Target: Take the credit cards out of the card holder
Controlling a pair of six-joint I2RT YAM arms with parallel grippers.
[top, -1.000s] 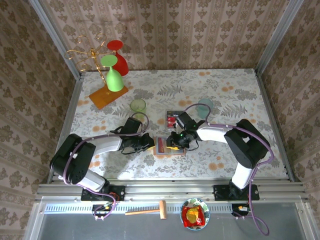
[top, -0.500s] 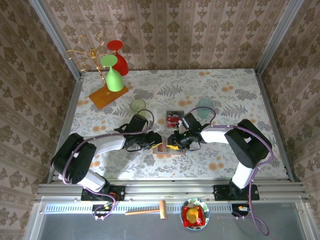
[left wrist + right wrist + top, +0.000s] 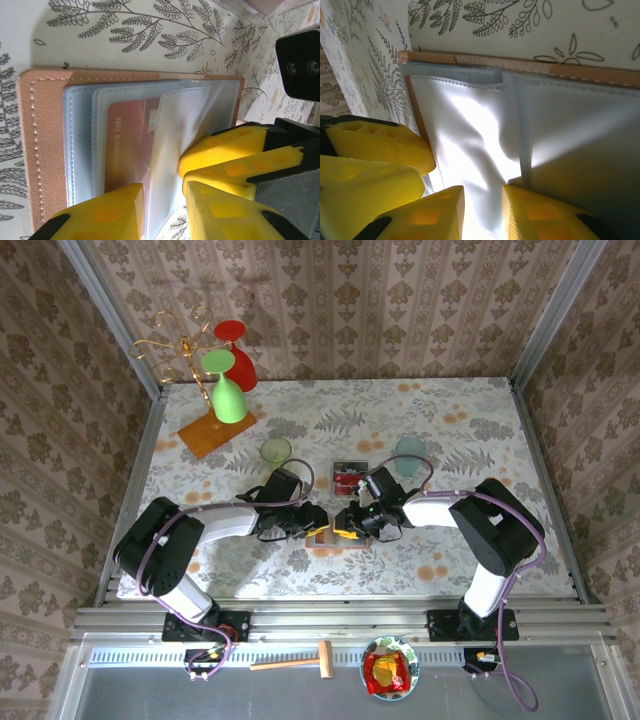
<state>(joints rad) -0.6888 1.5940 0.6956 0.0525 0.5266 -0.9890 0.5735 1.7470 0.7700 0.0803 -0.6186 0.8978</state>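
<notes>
Fingers (image 3: 125, 210) narrowly apart around holder sleeve (image 3: 172, 150)

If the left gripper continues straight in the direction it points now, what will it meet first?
Probably the right gripper: the left gripper points right across the open card holder, and the yellow fingers opposite are close ahead. Depth is unclear.

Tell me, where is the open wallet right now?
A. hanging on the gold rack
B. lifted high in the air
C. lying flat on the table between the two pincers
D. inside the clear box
C: seen from above, the wallet lies open on the table, with the left pincer and right pincer meeting at it from either side.
</notes>
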